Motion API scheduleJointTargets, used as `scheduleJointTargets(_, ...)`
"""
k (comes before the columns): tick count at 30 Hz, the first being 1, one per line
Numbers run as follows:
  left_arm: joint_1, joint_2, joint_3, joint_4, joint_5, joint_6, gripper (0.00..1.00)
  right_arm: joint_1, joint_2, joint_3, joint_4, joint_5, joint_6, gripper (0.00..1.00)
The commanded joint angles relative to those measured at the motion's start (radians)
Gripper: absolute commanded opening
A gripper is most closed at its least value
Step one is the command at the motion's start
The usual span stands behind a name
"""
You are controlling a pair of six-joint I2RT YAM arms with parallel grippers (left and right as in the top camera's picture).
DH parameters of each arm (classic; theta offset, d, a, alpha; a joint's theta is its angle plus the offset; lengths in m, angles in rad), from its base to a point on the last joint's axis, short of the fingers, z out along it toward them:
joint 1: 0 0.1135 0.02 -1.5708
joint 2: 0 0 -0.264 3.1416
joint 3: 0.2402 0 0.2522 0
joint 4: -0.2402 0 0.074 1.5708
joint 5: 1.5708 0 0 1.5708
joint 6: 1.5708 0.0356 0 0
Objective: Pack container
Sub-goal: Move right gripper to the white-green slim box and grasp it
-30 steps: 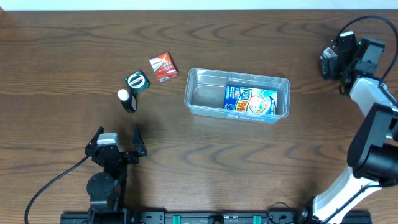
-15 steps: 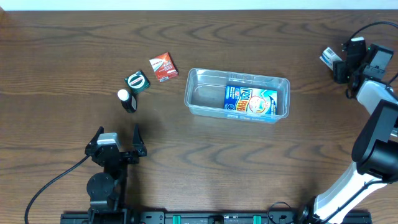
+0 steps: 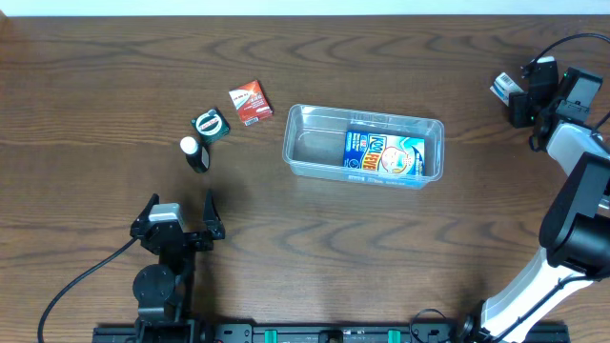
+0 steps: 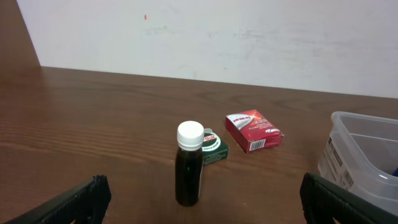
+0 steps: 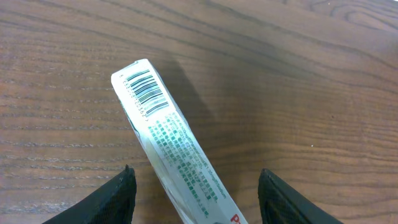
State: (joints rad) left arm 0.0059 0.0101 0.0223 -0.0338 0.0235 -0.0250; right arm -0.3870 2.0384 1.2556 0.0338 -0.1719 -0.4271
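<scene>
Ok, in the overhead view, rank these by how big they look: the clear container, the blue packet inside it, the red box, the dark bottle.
1. clear container
2. blue packet
3. red box
4. dark bottle: it stands upright, so from above its white cap and a short stretch of its dark side show and its height barely counts.

The desk (image 3: 114, 57) is dark brown with wavy grain. The container (image 3: 305, 143) is clear, and the packet (image 3: 383, 154) in it is blue with orange and white print. The carton (image 3: 250, 102) is red and white, the small packet (image 3: 210, 124) green with a white emblem, the bottle (image 3: 195, 152) dark with a white cap, and the long box (image 5: 171, 143) white with a black barcode and green print.
</scene>
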Motion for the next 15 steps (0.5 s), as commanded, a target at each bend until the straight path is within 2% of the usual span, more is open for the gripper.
scheduleJointTargets(1, 0.006, -0.006, -0.018, -0.037, -0.008, 0.01, 0.98, -0.005, 0.033, 0.016, 0.005, -0.028, 0.011, 0.61)
scheduleJointTargets(6, 0.006, -0.006, -0.018, -0.037, -0.008, 0.01, 0.98, -0.005, 0.062, 0.016, 0.023, -0.046, 0.016, 0.6)
scheduleJointTargets(9, 0.006, -0.006, -0.018, -0.037, -0.008, 0.01, 0.98, -0.005, 0.074, 0.016, 0.031, -0.046, 0.023, 0.57)
scheduleJointTargets(15, 0.006, -0.006, -0.018, -0.037, -0.008, 0.01, 0.98, -0.005, 0.074, 0.017, 0.039, -0.046, 0.023, 0.36)
